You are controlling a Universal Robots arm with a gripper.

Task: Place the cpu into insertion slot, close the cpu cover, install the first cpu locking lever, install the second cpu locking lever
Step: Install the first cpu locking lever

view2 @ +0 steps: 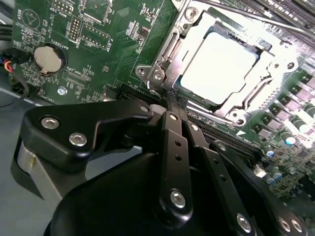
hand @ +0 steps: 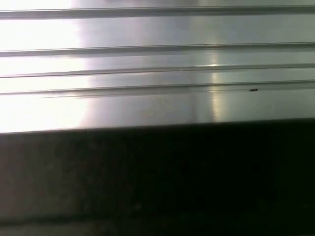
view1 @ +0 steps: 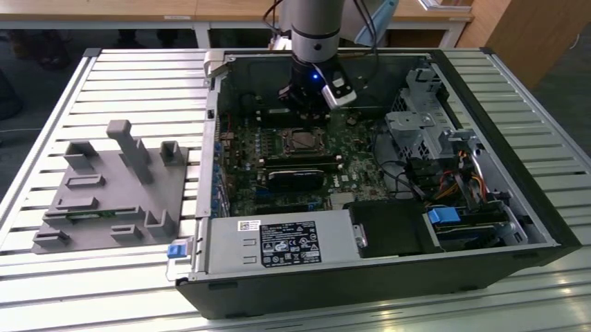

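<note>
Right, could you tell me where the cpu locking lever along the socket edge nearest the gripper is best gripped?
Probably near its bent free end, pinched across the thin wire from above. The cpu locking lever lies low against the cpu cover, so a sideways approach looks cramped. The gripper sits at that edge.

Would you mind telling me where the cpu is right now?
The cpu sits in the insertion slot on the motherboard, under the closed cpu cover, just beyond the gripper in the second wrist view.
</note>
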